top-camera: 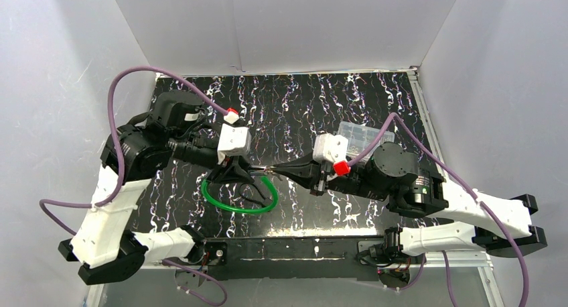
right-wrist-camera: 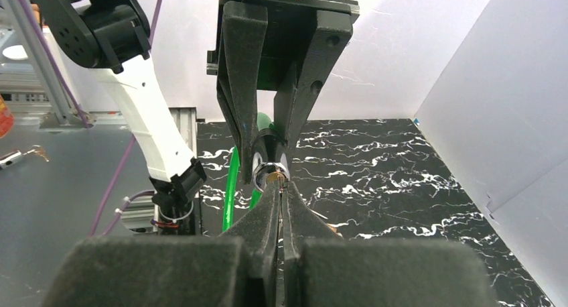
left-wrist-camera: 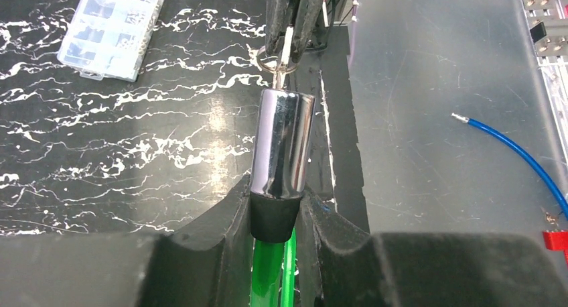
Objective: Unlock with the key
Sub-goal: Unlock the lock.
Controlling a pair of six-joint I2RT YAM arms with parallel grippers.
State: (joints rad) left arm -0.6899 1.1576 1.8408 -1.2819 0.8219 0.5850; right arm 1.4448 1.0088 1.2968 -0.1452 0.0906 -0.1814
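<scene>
A cable lock has a shiny chrome cylinder [left-wrist-camera: 281,143] with a black collar and a green cable loop [top-camera: 240,206]. My left gripper [left-wrist-camera: 274,216] is shut on the cylinder's black end and holds it above the table. My right gripper [right-wrist-camera: 280,186] is shut on a small silver key [left-wrist-camera: 286,47] with a ring. The key's tip meets the brass keyhole at the cylinder's end [right-wrist-camera: 273,175]. In the top view both grippers meet tip to tip at the table's middle [top-camera: 268,168]. The key blade is mostly hidden between the right fingers.
A clear plastic compartment box [top-camera: 360,134] lies behind the right arm, also in the left wrist view [left-wrist-camera: 110,29]. A blue wire [left-wrist-camera: 516,153] and a red piece [left-wrist-camera: 554,240] lie on the grey floor beside the table. White walls stand around the black marbled table [top-camera: 301,99].
</scene>
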